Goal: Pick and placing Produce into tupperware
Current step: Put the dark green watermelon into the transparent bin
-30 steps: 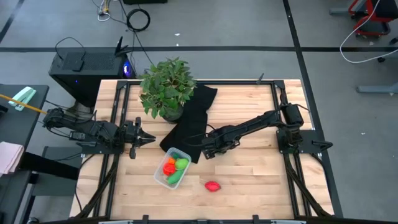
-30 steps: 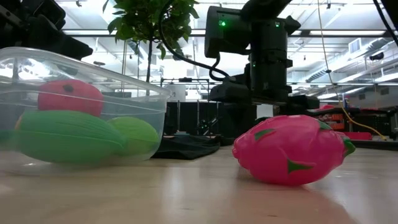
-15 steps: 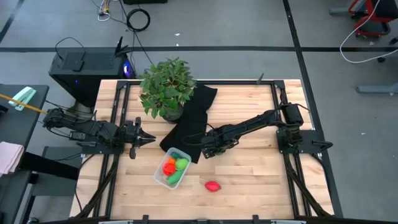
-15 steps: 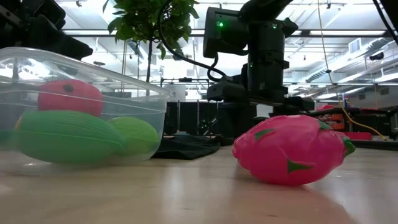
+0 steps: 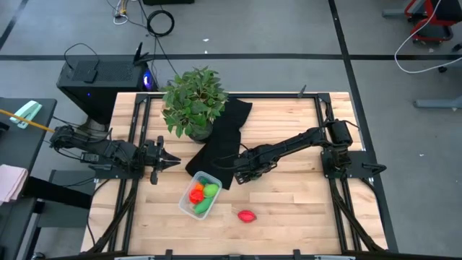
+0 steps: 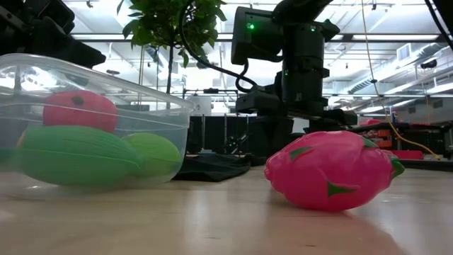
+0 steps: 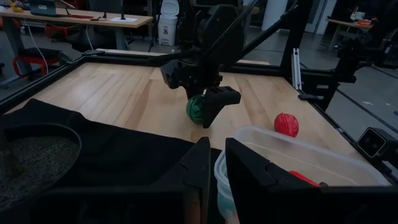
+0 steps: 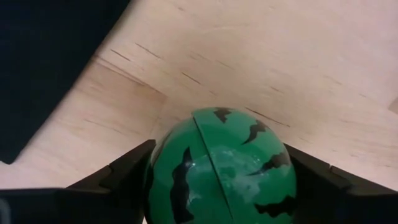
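Watermelon toy (image 8: pixel 221 171) sat between your right gripper (image 5: pixel 244 175) fingers, pinched on both sides. Tupperware (image 5: pixel 186 204) lay near it. Left gripper (image 5: pixel 167 160) was closed, empty.

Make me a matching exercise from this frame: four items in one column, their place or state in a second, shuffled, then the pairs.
Items:
1. striped green toy
2. pink-red toy
3. tupperware
4. left pincer

Places or states:
A. lying alone on the bare table, outside the container
B. holding several toy produce pieces
C. between the right pincer's fingers
D. idle at the table's left side, touching no toy

Pairs: 1-C, 2-A, 3-B, 4-D

The right pincer sits by the black cloth, beside the tupperware.
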Action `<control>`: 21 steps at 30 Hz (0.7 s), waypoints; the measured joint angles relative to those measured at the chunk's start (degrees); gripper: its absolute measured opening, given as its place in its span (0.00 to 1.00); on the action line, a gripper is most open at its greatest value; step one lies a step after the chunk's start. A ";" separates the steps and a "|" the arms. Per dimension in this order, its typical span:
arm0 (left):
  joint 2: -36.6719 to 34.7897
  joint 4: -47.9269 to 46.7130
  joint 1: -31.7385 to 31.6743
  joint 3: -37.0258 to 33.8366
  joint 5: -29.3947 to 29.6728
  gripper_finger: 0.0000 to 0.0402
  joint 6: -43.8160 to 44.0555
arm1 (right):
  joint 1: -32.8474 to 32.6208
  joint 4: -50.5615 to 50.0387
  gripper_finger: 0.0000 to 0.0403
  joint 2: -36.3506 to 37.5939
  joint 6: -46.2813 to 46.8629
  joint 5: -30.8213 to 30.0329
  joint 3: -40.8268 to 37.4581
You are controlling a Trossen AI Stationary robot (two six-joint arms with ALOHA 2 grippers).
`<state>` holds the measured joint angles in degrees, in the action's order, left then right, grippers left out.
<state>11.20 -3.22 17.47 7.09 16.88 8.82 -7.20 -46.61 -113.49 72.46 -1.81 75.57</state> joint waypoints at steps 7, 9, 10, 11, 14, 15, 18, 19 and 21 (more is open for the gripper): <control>0.02 0.00 0.00 0.00 0.00 0.13 0.00 | 0.02 -0.06 0.71 0.00 -1.36 0.18 0.00; 0.02 0.02 0.00 0.00 0.00 0.13 0.00 | 0.02 -0.04 0.71 0.00 -2.02 0.27 0.00; 0.01 0.00 0.00 0.00 0.02 0.13 0.00 | 0.02 -0.07 0.71 0.04 -2.20 0.35 0.00; 0.02 0.02 0.00 0.00 0.02 0.14 0.00 | 0.02 -0.11 0.71 0.16 -2.54 0.37 0.00; 0.02 0.02 0.00 0.00 0.02 0.14 0.00 | 0.00 -1.33 0.71 0.22 -3.93 0.40 0.72; 0.02 0.03 0.00 0.00 0.02 0.14 0.00 | 0.00 -1.93 0.71 0.22 -4.67 0.42 1.37; 0.02 0.02 0.00 0.00 0.02 0.13 0.00 | 0.02 -1.51 0.71 0.26 -7.56 0.38 3.26; 0.00 0.05 0.00 0.00 0.02 0.13 0.00 | 0.02 -1.71 0.71 0.26 -8.41 0.36 3.91; 0.02 0.04 0.00 0.00 0.02 0.12 -0.13 | 0.00 -1.83 0.71 0.26 -10.36 0.16 5.68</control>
<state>11.22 -3.18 17.47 7.09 16.91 8.69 -7.20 -48.44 -113.23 62.10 -1.65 81.25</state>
